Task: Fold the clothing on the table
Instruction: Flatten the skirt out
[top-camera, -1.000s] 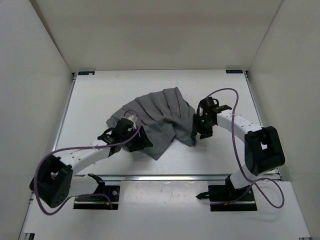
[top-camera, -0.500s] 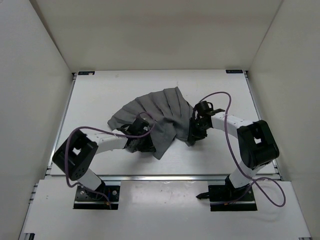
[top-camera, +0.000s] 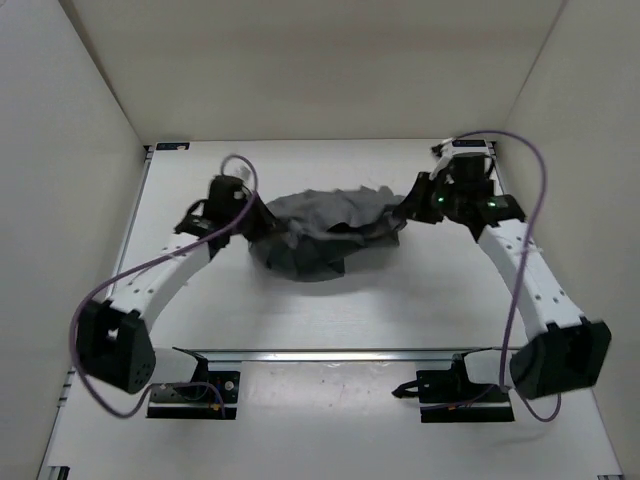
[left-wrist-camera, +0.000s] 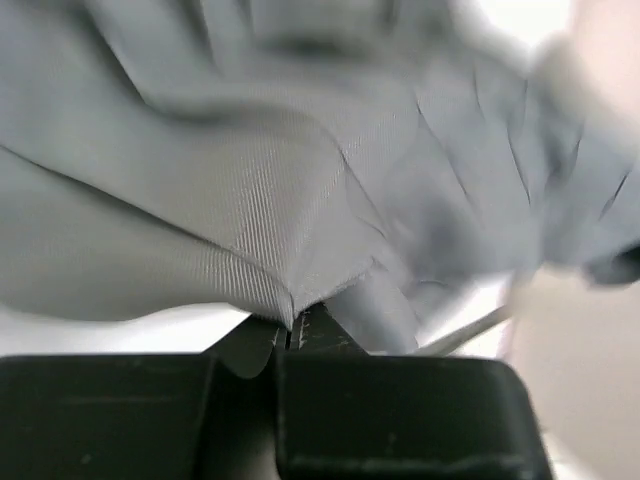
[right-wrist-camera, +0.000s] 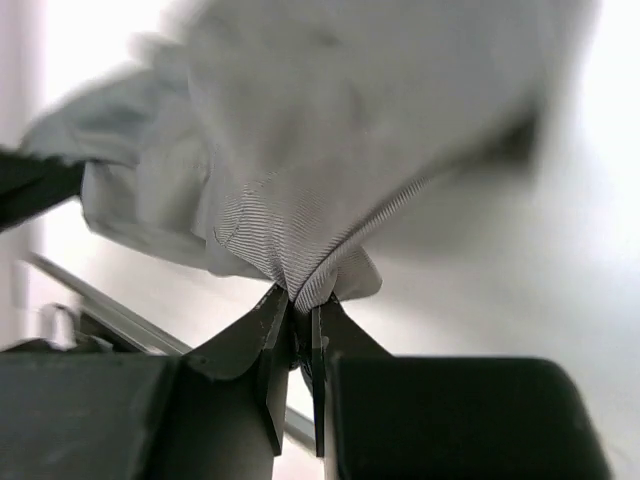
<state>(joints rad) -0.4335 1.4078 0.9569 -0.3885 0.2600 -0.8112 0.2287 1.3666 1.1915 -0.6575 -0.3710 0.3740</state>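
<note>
Where the top view takes in the whole table (top-camera: 430, 300), the clothing (top-camera: 325, 222) is listed as a bunched grey mass over the table's middle, slung between the two arms and sagging at its centre. A darker patch lies beneath it, and this view does not show whether that is fold or shadow.

- Left gripper (top-camera: 262, 222): over the table's left half, at the garment's left end. The top view hides its jaws. The left wrist view shows them pressed together on a pinched peak of pleated cloth, with the rest of the fabric spreading away above.
- Right gripper (top-camera: 405, 210): over the table's right half, toward the far right corner, at the garment's right end. Its jaws are also hidden from above. The right wrist view shows the two fingers nipped narrow on a gathered tuck of fabric, with cloth fanning out beyond.

Change against one second earlier:
- The clothing then lay spread in a flat fan on the table's middle. It is now gathered and raised.
- Both grippers then sat nearer the table's near edge, at the fan's lower left and right borders. Both arms now reach farther toward the table's far edge.
</note>
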